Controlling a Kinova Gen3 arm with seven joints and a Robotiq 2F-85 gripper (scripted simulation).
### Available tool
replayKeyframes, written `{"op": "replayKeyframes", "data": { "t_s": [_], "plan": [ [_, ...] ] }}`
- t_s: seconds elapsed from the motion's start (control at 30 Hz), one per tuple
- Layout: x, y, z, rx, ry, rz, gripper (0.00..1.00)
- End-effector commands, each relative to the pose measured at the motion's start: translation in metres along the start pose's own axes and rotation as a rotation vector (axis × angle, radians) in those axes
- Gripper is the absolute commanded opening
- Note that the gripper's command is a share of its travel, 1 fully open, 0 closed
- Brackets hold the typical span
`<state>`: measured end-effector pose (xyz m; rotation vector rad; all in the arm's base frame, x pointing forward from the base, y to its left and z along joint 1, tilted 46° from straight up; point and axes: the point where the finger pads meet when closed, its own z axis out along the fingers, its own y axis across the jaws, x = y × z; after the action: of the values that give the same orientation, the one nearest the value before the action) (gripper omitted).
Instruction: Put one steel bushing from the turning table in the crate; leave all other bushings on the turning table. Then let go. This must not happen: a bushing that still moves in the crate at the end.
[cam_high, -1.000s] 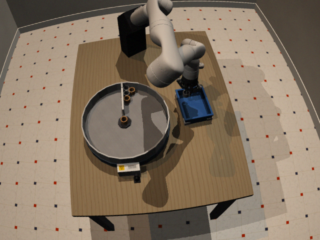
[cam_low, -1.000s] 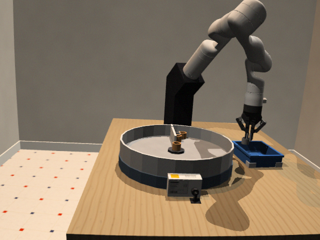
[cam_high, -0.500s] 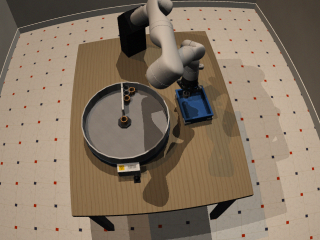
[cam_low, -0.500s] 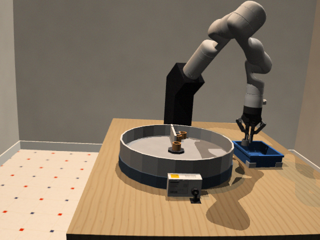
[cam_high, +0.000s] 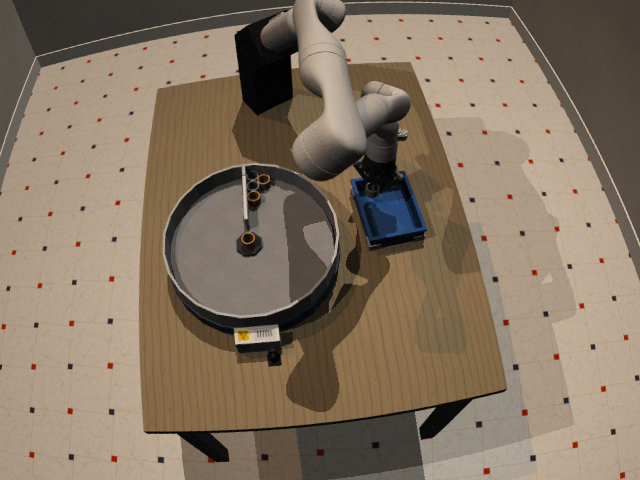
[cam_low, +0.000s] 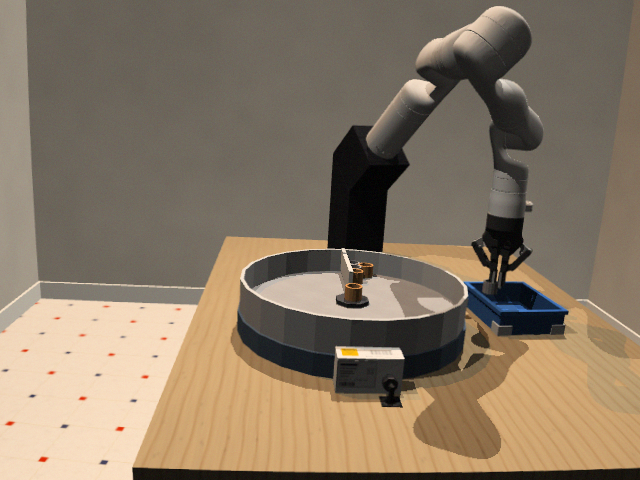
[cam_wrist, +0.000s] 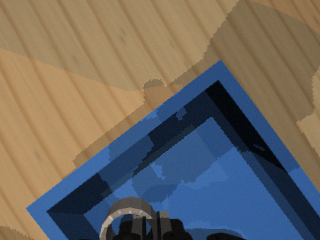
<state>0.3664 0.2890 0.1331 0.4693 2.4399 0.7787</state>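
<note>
The two fingers of the gripper are nearly together, clamped on the thin wall of one steel bushing, with one finger inside its ring and the other outside. The bushing is at the crate, inside the outline of its rim, near the corner toward the arm's base and the turning table. It seems to hang above the crate floor, but I cannot tell exactly how high.

Farther out, beside the crate, stands the turning table. On it, two grey bushings and two copper bushings are grouped on the crate's side of the white divider. One more copper bushing is on the hub, farther from the crate than the group.

So, in my judgement, the picking and the carrying are done. What is left is to lower the bushing into the crate, let go gently, and withdraw. Because one finger is inside the ring, a sideways pull could drag it, and a drop could make it roll.

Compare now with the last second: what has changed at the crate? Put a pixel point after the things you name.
The gripper (cam_high: 376, 187) (cam_low: 496, 285) (cam_wrist: 154, 227) has come down slightly, carrying the steel bushing (cam_high: 371, 192) (cam_low: 488, 287) (cam_wrist: 131, 204) lower at the crate (cam_high: 395, 239) (cam_low: 532, 312) (cam_wrist: 200, 84). Nothing was newly grasped or released; the fingers stay shut on its wall. The crate, turning table (cam_high: 206, 268) (cam_low: 289, 328) and the bushings there look unmoved.
</note>
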Motion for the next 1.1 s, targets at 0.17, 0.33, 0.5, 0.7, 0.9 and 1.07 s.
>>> {"op": "replayKeyframes", "data": {
  "t_s": [0.17,0.33,0.5,0.7,0.9,1.07],
  "plan": [
    [0.001,0.0,0.006,0.002,0.003,0.002,0.0],
    [0.001,0.0,0.006,0.002,0.003,0.002,0.0],
    [0.001,0.0,0.009,0.002,0.003,0.002,0.0],
    [0.001,0.0,0.014,0.002,0.003,0.002,0.0],
    [0.001,0.0,0.014,0.002,0.003,0.002,0.0],
    [0.001,0.0,0.018,0.002,0.002,0.002,0.0]
  ]
}}
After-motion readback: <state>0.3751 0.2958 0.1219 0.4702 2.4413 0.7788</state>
